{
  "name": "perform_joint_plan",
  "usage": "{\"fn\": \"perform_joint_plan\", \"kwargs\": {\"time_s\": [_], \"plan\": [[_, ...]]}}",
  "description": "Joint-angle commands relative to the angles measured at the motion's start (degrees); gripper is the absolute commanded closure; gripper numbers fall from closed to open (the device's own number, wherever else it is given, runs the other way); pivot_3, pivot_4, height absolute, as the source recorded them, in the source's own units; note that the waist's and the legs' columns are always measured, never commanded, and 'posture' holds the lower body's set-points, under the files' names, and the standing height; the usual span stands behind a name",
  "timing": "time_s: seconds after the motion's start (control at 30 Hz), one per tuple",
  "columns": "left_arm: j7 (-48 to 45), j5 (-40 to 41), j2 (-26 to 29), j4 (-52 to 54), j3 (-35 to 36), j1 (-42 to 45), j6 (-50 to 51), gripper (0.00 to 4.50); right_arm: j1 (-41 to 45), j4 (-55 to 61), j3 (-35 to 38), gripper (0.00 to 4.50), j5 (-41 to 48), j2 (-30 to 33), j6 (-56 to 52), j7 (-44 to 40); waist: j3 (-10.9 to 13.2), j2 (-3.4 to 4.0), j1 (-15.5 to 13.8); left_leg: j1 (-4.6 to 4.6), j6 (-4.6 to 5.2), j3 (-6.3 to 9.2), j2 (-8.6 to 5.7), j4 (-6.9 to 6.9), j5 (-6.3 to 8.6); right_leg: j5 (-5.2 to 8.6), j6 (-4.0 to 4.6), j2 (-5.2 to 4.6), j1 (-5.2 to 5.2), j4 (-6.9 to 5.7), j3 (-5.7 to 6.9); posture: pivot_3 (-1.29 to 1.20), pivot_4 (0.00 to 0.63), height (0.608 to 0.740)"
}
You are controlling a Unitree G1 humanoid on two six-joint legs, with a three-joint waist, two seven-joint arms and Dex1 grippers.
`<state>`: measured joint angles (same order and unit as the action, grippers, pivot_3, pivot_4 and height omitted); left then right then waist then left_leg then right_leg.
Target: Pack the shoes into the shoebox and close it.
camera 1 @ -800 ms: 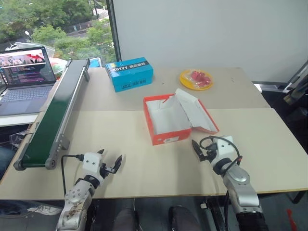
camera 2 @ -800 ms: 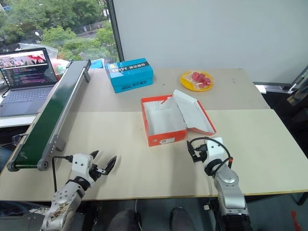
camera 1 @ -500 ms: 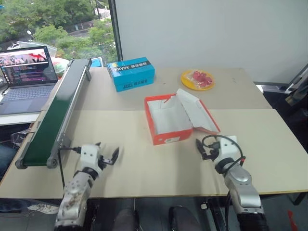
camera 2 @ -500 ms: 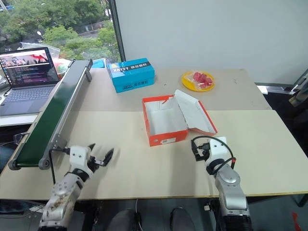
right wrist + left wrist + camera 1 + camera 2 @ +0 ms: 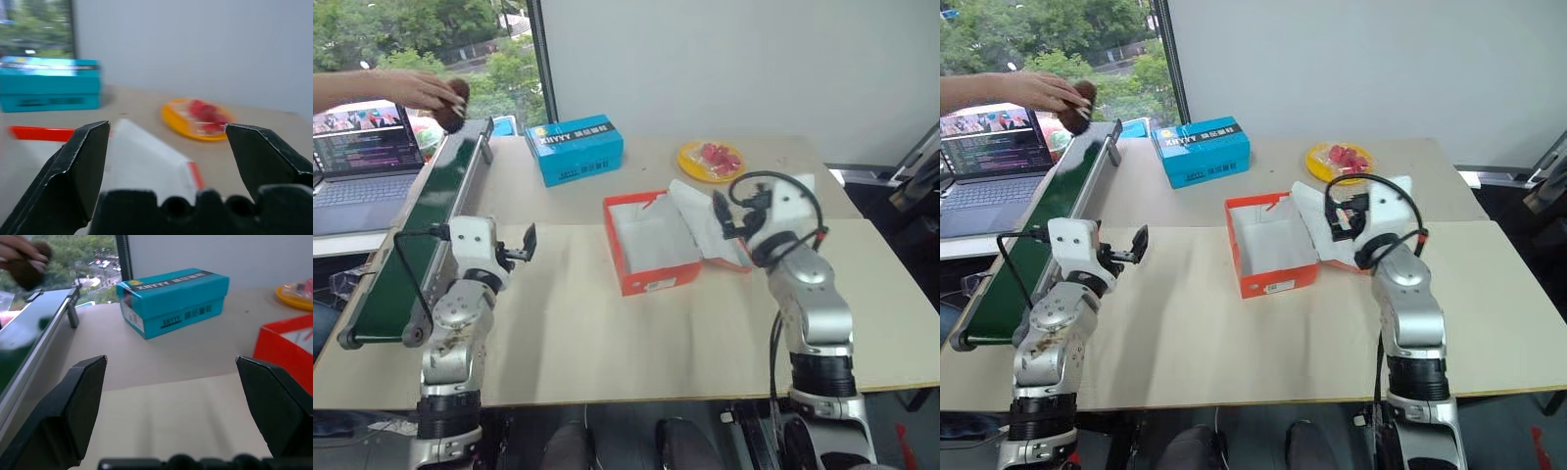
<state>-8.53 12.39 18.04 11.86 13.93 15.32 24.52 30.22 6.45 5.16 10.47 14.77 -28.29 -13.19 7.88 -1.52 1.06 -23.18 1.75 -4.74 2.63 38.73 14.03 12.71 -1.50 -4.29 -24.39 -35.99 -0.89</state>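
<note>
The orange-red shoebox (image 5: 651, 247) lies open at the table's middle, its white inside bare and its lid (image 5: 707, 223) folded out to the right. A person's hand (image 5: 406, 88) holds a dark brown shoe (image 5: 453, 103) over the far end of the green conveyor (image 5: 416, 240). My left gripper (image 5: 524, 245) hangs open and holds nothing, raised beside the conveyor, left of the shoebox. Above the lid, my right gripper (image 5: 724, 217) is likewise open with nothing in it. Along the left wrist view, past the open gripper (image 5: 171, 382), I see the shoe (image 5: 27, 267).
A blue box with white lettering (image 5: 576, 149) stands behind the shoebox. A yellow plate (image 5: 710, 160) with red pieces sits at the back right. A laptop (image 5: 362, 166) is on a side desk left of the conveyor.
Both arms have risen from near the table's front edge: the left beside the conveyor, the right over the lid. A hand with a shoe has come in at the conveyor's far end.
</note>
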Motion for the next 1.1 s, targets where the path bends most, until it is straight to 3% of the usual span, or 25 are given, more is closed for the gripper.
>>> {"fn": "perform_joint_plan", "kwargs": {"time_s": [0.03, 0.37, 0.47, 0.67, 0.87, 1.1], "plan": [[1.99, 0.85, 0.02, 4.00, 1.33, 0.85, 3.89, 0.00, 4.59, -2.38, -2.53, 0.04, 2.84, -1.27, -1.94, -4.42, 0.01, 0.00, -0.05, 0.00, 0.00, 0.00, 0.00, 0.00, 0.00, -0.01, -0.01, -0.02, 0.00, -0.01, 0.00, 0.00, 0.150, 0.740], [4.54, 1.15, -1.27, 7.09, 2.08, -1.78, 7.19, 0.00, 11.78, -17.93, -5.26, 0.04, 3.92, -5.77, 2.40, -12.17, 0.02, -0.02, -0.31, -0.08, -0.01, 0.02, -0.01, 0.04, -0.01, -0.06, -0.05, -0.08, -0.02, 0.00, 0.05, 0.00, 0.150, 0.740], [3.85, 3.78, -0.78, 7.32, 5.27, -2.17, 7.59, 0.00, 12.25, -19.06, -5.80, 0.04, 4.48, -6.51, 3.34, -14.76, 0.03, -0.02, -0.19, -0.07, -0.01, 0.03, 0.01, 0.03, -0.01, -0.06, -0.05, -0.07, -0.03, 0.00, 0.05, 0.00, 0.150, 0.740], [3.97, 6.21, 2.56, 6.00, 12.10, -2.10, 9.63, 0.00, 12.50, -17.98, -7.39, 0.04, 5.53, -7.34, 2.62, -18.86, 0.03, -0.02, 0.25, -0.06, -0.01, 0.02, 0.07, 0.03, -0.01, -0.09, -0.01, -0.06, -0.07, -0.04, 0.05, 0.00, 0.150, 0.740], [0.74, 8.93, 8.73, -1.55, 19.56, -2.58, 9.39, 0.00, 10.13, -10.14, -13.36, 0.04, 8.74, -6.95, -1.60, -28.48, 0.05, 0.00, 0.30, -0.05, -0.03, 0.02, 0.09, 0.01, -0.01, -0.09, 0.00, -0.06, -0.11, -0.05, 0.07, 0.00, 0.150, 0.740], [-3.92, 7.71, 12.61, -11.87, 20.09, -2.74, 3.26, 0.00, 9.04, -6.81, -15.16, 0.04, 10.31, -6.55, -4.53, -30.49, 0.09, -0.08, -0.24, -0.05, -0.07, 0.03, 0.09, 0.02, -0.02, -0.11, 0.05, -0.13, -0.11, -0.04, 0.16, 0.00, 0.150, 0.740]]}}
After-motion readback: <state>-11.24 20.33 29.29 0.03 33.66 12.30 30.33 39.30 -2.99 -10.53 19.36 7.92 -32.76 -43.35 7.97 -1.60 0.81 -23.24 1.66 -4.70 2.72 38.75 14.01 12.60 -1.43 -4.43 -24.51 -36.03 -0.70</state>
